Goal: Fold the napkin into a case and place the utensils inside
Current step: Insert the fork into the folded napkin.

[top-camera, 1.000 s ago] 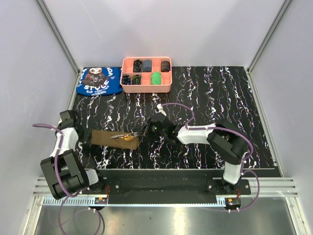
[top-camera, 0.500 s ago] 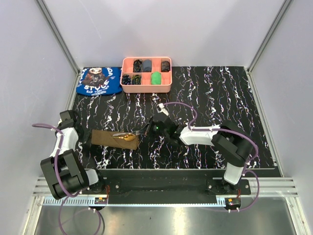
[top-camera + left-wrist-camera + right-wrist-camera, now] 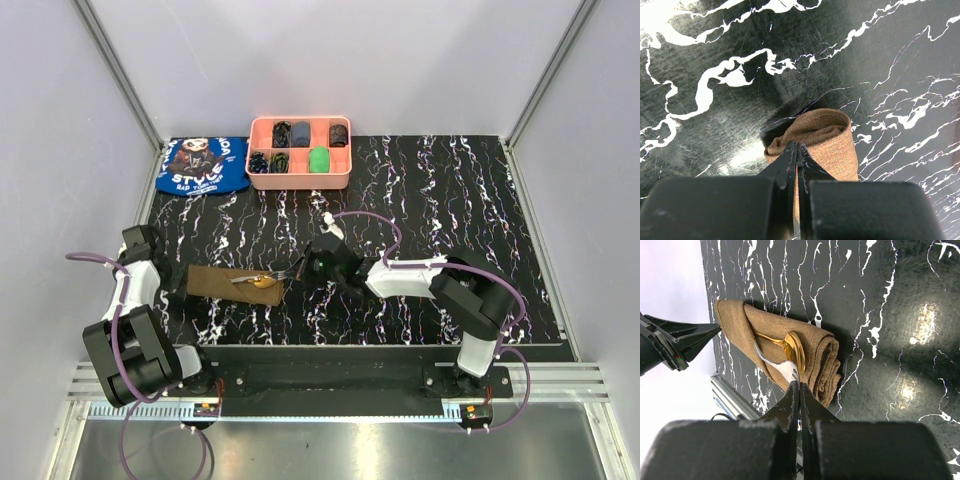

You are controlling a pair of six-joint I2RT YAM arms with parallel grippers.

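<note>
Pinching down to nothing, the right gripper [image 3: 799,385] had its fingers pressed together w/ no gap. The near end of the fork [image 3: 771,365] ran straight into the tips and looked clamped there, thin as it was. From the tips the fork curved away over the napkin [image 3: 767,322], pale and silvery in the right wrist view. The spoon [image 3: 791,349] lay just beside it on the cloth, bowl toward the gripper, handle pointing to the strip's far end (whether the far ends were tucked under the slanted fold there, I couldn't tell). The napkin was folded into a long narrow strip, several layers thick at the end nearest the right gripper. It lay flat on the black, white-veined table [image 3: 880,300], near the front edge & left of centre in the top view.

At the strip's other end the left gripper [image 3: 797,146] was closed too, fingers flush against each other, tips right at the cloth's edge. Couldn't tell if any cloth was caught btwn them. The left wrist view showed that end as a soft rolled loop of fabric just beyond the tips.

Further out, at the table's back edge & well apart from the napkin, stood a pink tray [image 3: 300,184] w/ small dark and green items in its compartments. A blue cloth [image 3: 200,165] w/ white lettering lay just beside the tray's left side.
</note>
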